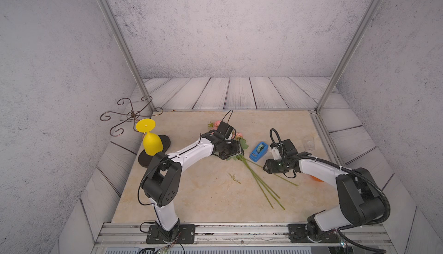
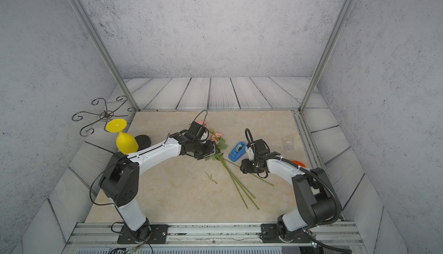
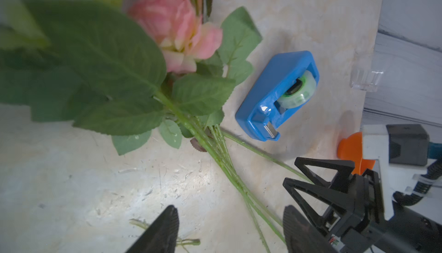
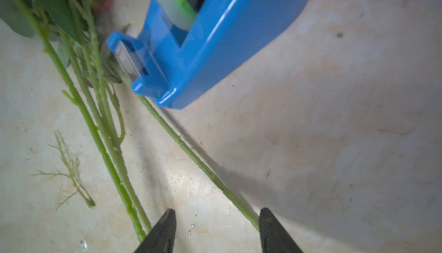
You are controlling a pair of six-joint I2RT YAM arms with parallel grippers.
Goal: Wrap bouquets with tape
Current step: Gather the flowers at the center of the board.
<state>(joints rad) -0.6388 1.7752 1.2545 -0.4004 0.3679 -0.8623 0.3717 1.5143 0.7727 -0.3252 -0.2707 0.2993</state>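
Both pincers stand apart, empty: left pincer (image 3: 229,207) above the stems of the bouquets (image 3: 95,60), right pincer (image 4: 216,210) beside one stem. Mid-frame in both top views, the blue tape dispenser (image 1: 258,151) sits just right of the leaves.

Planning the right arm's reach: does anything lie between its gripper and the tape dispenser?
Only one green stem, lying flat on the table between the right gripper and the tape dispenser; nothing upright blocks.
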